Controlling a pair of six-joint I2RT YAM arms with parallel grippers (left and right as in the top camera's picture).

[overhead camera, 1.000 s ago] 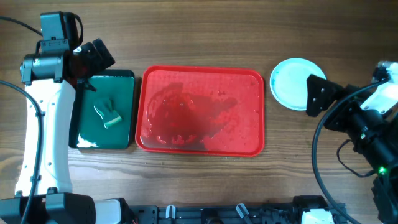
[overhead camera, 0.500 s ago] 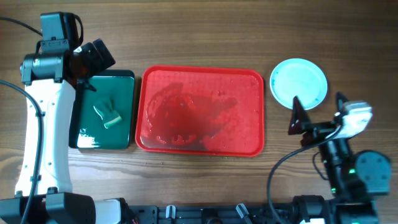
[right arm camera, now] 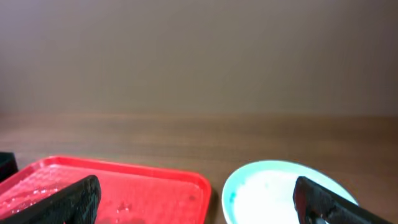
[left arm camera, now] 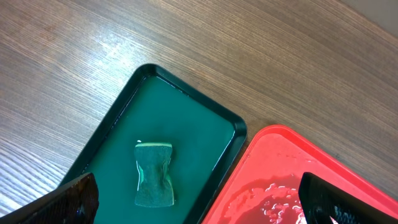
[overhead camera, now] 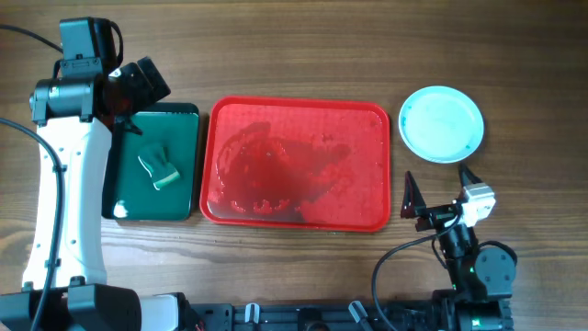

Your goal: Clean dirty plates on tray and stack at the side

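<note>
Overhead and wrist views, read left to right. The left gripper (left arm camera: 198, 194) is hovering over the left end of the wooden table (overhead camera: 303, 55), its fingers (left arm camera: 74, 200) standing spread wide with nothing between them. Beneath it the green tray (overhead camera: 182, 131) (small, dark-rimmed) is lying just beside the red tray. It is holding a green sponge (overhead camera: 161, 171), pinched at the waist and resting flat near the middle. A pale glint is showing in the green tray's near left corner. The red tray (overhead camera: 299, 102) is occupying the centre of the table, its long side running left to right. Its floor is carrying wet streaks and scattered droplets, densest in the left half. To its right, apart from its rim and towards the far edge, the plates (overhead camera: 442, 123) are sitting on the bare table. From above they are showing as one round pale-aqua disc with a whiter, faintly clouded middle. How many are lying stacked there cannot be told. The right gripper (overhead camera: 439, 188) is hanging on the near side of the plates, clear of them, its fingers opened wide and gripping nothing.
</note>
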